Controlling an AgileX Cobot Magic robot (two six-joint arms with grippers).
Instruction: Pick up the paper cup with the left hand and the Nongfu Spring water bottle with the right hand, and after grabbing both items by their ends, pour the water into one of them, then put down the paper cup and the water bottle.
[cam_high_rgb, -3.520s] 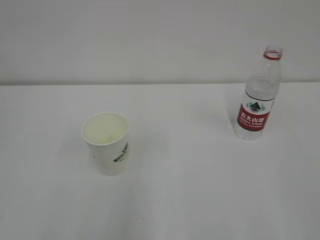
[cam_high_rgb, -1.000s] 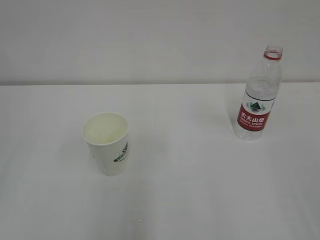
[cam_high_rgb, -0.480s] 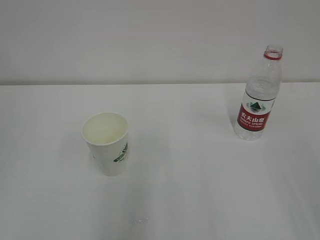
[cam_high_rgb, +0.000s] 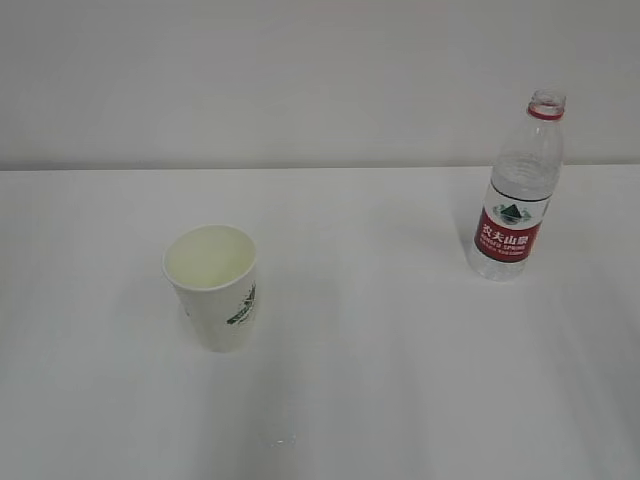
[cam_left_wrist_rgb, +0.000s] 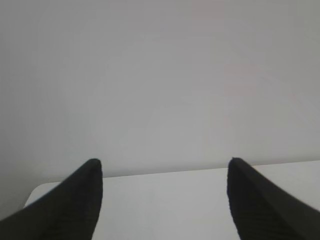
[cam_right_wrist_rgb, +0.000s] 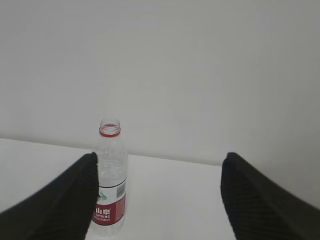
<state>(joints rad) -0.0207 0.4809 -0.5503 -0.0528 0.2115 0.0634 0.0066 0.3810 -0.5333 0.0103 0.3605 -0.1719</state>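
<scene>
White table (cam_high_rgb: 400, 400): bears all items. Tall clear ribbed bottle, red-white label (cam_high_rgb: 515, 200): upright, uncapped, far right of cup. White paper cup, green logo (cam_high_rgb: 213, 285): upright, contents unclear. Left gripper (cam_left_wrist_rgb: 162, 200), right gripper (cam_right_wrist_rgb: 157, 192): jaws spread, empty.

Table (cam_high_rgb: 400, 380): two obstacles only, both upright. Cup (cam_high_rgb: 212, 286) left of centre, mouth open upward, bare surface on every side. Bottle (cam_high_rgb: 517, 190) at the far right near the wall (cam_high_rgb: 300, 80), uncapped, clear all round. Wide open lane between them, well apart.

Left gripper (cam_left_wrist_rgb: 162, 172): jaws spread, only bare tabletop and wall ahead.

Right gripper (cam_right_wrist_rgb: 157, 167): jaws spread, bottle (cam_right_wrist_rgb: 110, 177) ahead, just beside the left finger (cam_right_wrist_rgb: 70, 200); the gap's right part is free.
</scene>
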